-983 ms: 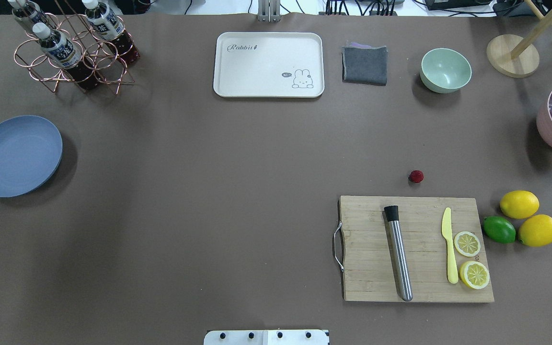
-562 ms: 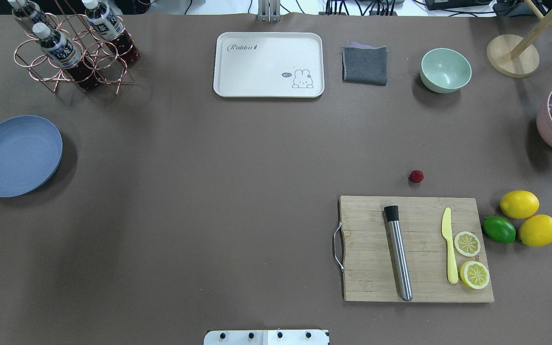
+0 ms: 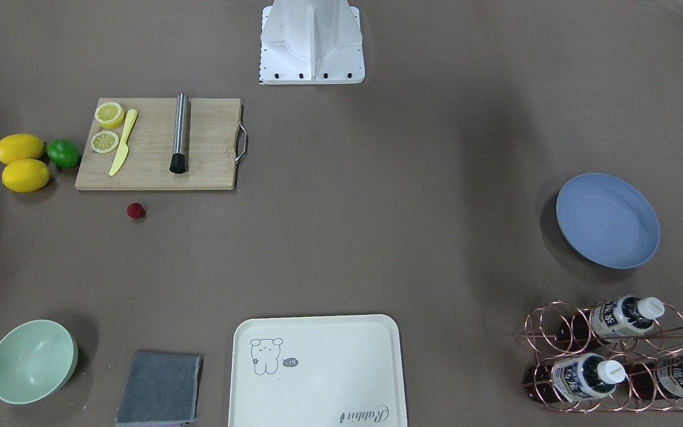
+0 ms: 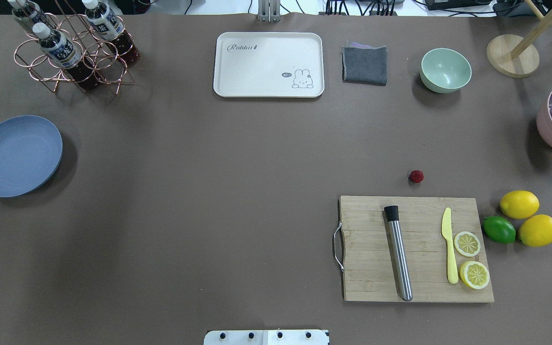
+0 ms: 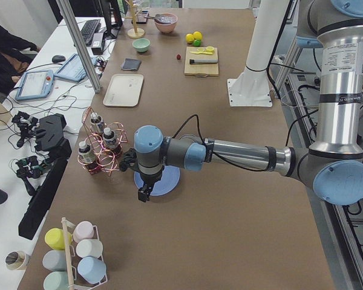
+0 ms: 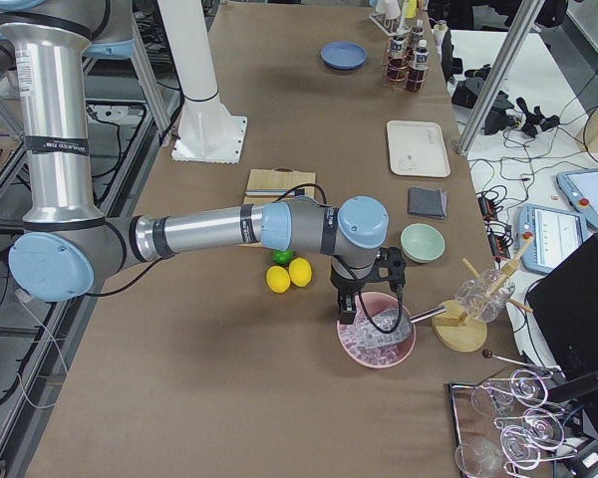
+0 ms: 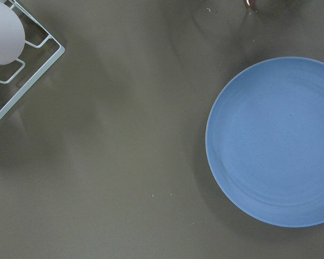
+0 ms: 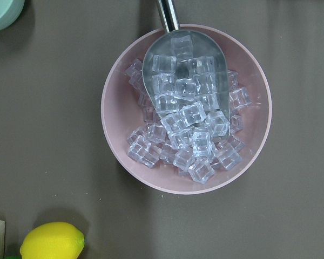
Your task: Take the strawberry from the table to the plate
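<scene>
Across the table from the robot, the front-facing camera shows the strawberry (image 3: 136, 210) lying alone on the table (image 3: 377, 178), just beside the long edge of the cutting board (image 3: 211, 148), while the plate (image 3: 607, 220) waits empty far on the other side; no arm reaches into this view. Over the robot's shoulders it is the same: berry on the right half, plate at the left edge, well apart, so I judge the berry must travel almost the whole width. From the table's left end I see the left gripper (image 5: 143, 194) hanging over the edge of the plate, perhaps parked there as the place of delivery; whether its jaws are wide or narrow I cannot tell. From the right end, the right gripper (image 6: 347, 309) hovers over a pink bowl (image 6: 379, 364) of ice (image 6: 374, 344), near the lemons (image 6: 278, 279), and its opening I also cannot tell. The left wrist camera looks straight down on the empty plate and shows no fingers. The right wrist camera shows ice, a metal scoop (image 8: 150, 67) and one lemon, no strawberry, so the picking is not yet begun; the right arm (image 6: 209, 231), being nearer, seems the natural one to fetch it.
</scene>
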